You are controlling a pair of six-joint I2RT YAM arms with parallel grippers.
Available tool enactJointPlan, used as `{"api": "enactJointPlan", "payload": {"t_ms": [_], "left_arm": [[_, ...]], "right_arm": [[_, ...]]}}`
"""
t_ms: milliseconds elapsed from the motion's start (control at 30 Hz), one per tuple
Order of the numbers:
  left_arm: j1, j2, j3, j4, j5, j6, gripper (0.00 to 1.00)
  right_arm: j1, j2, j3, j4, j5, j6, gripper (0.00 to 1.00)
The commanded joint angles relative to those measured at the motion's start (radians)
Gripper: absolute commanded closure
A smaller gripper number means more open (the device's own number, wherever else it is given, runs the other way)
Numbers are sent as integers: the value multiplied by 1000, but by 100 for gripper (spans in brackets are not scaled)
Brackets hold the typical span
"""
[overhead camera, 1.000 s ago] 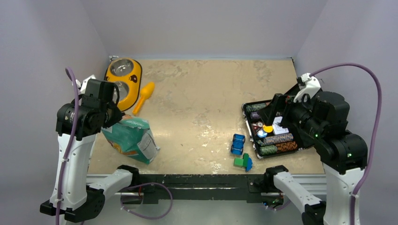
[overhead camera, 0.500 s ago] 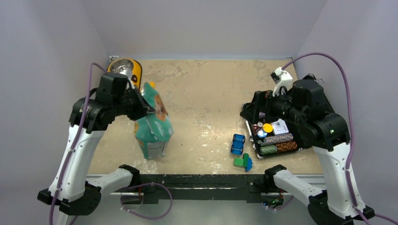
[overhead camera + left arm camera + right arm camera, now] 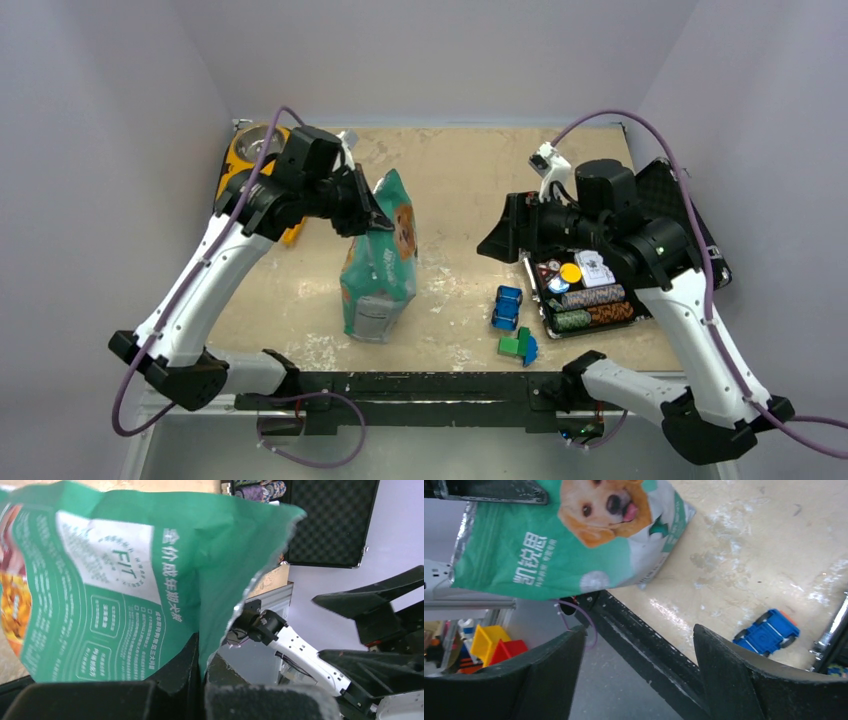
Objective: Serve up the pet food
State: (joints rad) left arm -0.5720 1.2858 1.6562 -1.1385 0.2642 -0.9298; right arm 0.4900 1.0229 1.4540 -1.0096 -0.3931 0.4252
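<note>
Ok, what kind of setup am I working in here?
Probably a lab test cell, not a home: plain grey walls box in a worn tabletop holding unrelated props, a pet food bag, a poker chip case and toy cars.

Plain pale lavender walls (image 3: 440, 55) enclose a worn beige tabletop (image 3: 450, 190), evenly lit; a black rail (image 3: 420, 385) edges its near side.

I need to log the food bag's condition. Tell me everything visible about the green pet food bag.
The pet food bag is a teal-green glossy pouch with a silvery torn-open top edge, a golden dog picture, white print and Chinese lettering. It stands upright on the table, slightly creased. The left pincer is shut on its upper edge. No kibble is visible.
</note>
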Motion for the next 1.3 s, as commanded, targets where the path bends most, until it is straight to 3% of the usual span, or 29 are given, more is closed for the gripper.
{"api": "enactJointPlan", "payload": {"t_ms": [0,200,400,533,667,900,1067,1167,1267], "left_arm": [[-31,38,201,335,149,-84,100],[-35,87,266,304,141,-63,100],[-33,64,258,229,117,23,100],[-32,54,313,83,3,81,71],[-27,38,329,-54,-130,94,58],[-22,69,343,-74,-128,78,62],[-21,84,315,-40,-81,69,63],[-22,76,327,-60,-108,85,72],[-21,50,325,-90,-160,93,70]], "right_arm": [[27,45,15,95,-76,40,21],[38,102,28,211,-146,86,35],[109,212,85,271,-191,94,39],[177,272,141,237,-178,56,48],[236,278,159,230,-125,5,50],[362,286,181,185,-7,-95,55],[397,315,221,139,29,-122,57],[403,312,226,134,51,-131,58],[404,302,223,138,57,-136,59]]}}
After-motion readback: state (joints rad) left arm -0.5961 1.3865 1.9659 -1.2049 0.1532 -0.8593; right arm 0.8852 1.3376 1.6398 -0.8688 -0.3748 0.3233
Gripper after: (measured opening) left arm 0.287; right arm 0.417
